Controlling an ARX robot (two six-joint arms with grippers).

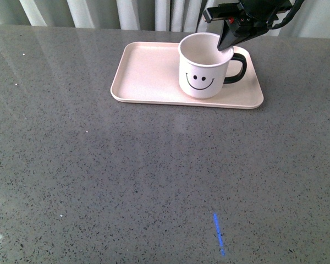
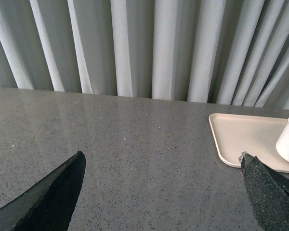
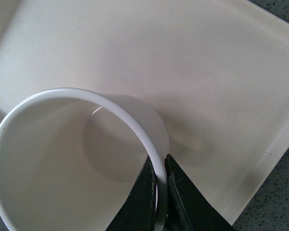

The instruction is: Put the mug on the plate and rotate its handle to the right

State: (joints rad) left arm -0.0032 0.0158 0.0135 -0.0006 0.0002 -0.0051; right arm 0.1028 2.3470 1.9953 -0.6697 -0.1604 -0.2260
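Seen from the front, the mug [image 1: 202,69] stands upright on the right part of the plate [image 1: 148,74] with its handle [image 1: 239,69] pointing right, so the task looks nearly done. The right pincer [image 1: 226,43] grips the rim just above the handle, presumably to turn it. The left wrist view shows the left pincer [image 2: 161,192] spread wide and holding nothing over the tabletop [image 2: 135,144], well apart from the plate, with curtains [image 2: 135,48] behind. In the right wrist view, one finger sits inside the mug and one outside, nipping its wall.
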